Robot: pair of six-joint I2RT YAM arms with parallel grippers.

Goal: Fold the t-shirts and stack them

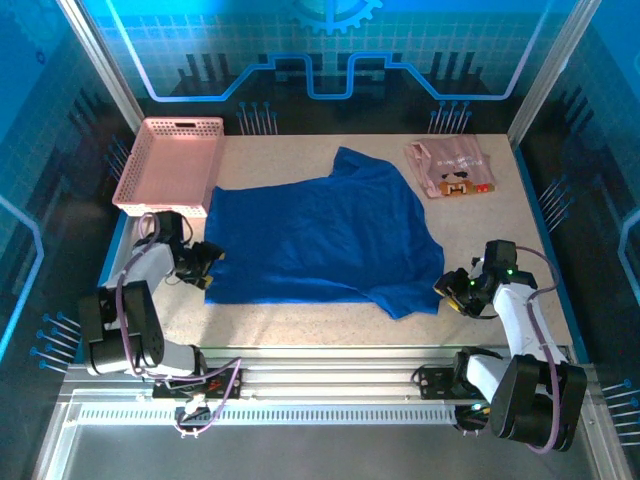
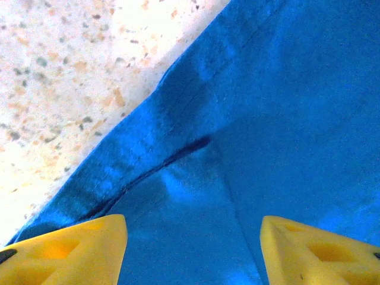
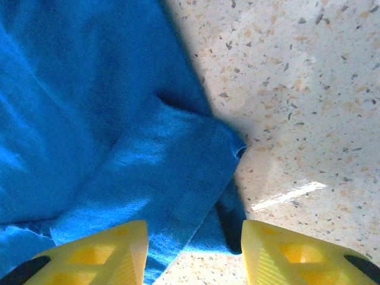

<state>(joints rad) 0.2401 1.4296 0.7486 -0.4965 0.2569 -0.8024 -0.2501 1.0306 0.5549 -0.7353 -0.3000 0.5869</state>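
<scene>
- Pink, far-left corner of the bench [image 1: 320,322]: plastic lattice basket [image 1: 172,165], just beside the blue shirt's far-left corner.
- Near-left: left gripper [image 1: 205,263] low at the blue t-shirt [image 1: 320,240] edge. Wrist view: yellow fingers [image 2: 65,252] spread apart, hem and a dark crease of blue cloth lying between them, nothing clamped, so released.
- Mid-bench: blue t-shirt spread mostly flat, plain side up, one sleeve toward the far side, the other at the near-right.
- Far-right: pale pink t-shirt [image 1: 450,170] lies as a small folded packet, brown-orange print up, apart from the blue one.
- Near-right: right gripper [image 1: 455,290] at the blue sleeve end. Its fingers [image 3: 101,252] are apart, the sleeve lies flat on speckled bench between them, released.
</scene>
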